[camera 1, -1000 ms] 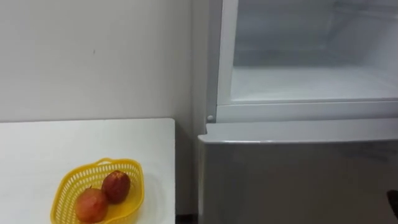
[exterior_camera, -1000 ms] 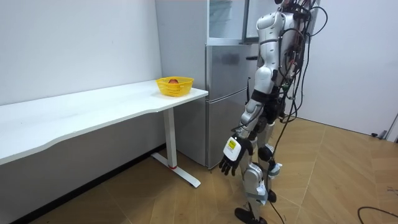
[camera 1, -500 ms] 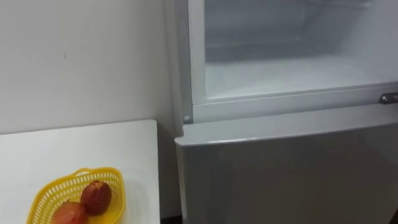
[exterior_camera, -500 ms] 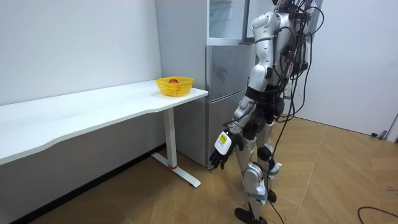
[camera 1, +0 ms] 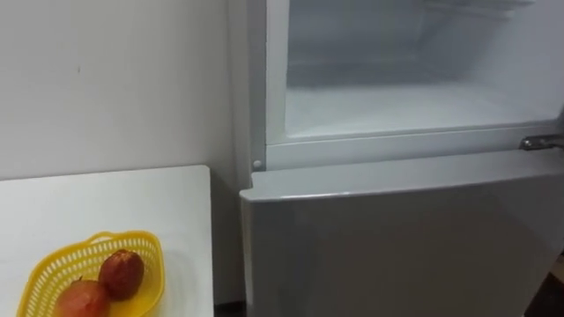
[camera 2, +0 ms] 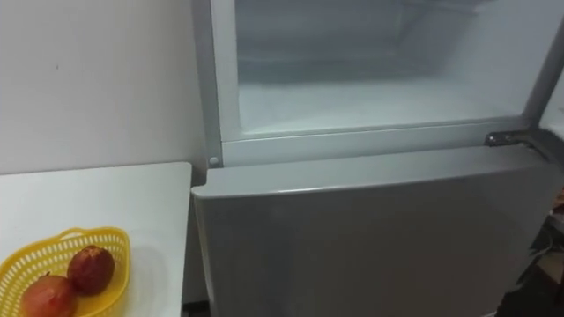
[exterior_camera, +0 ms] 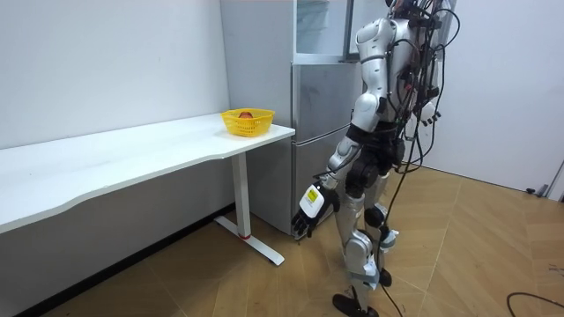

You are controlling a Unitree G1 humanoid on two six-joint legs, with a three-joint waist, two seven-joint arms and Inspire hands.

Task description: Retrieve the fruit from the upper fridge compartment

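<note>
We stood at the open fridge — left hand hung by our thigh, fingers loosely straight.

Soft, even room light – the upper fridge compartment glows pale and washed out, the white counter is bright – the lower fridge door sits in grey shade.

Upper fridge compartment open-fronted, free room above its shelf, shut lower door beneath, table close at left

Silver-white shell, black cables, dark left hand
</note>
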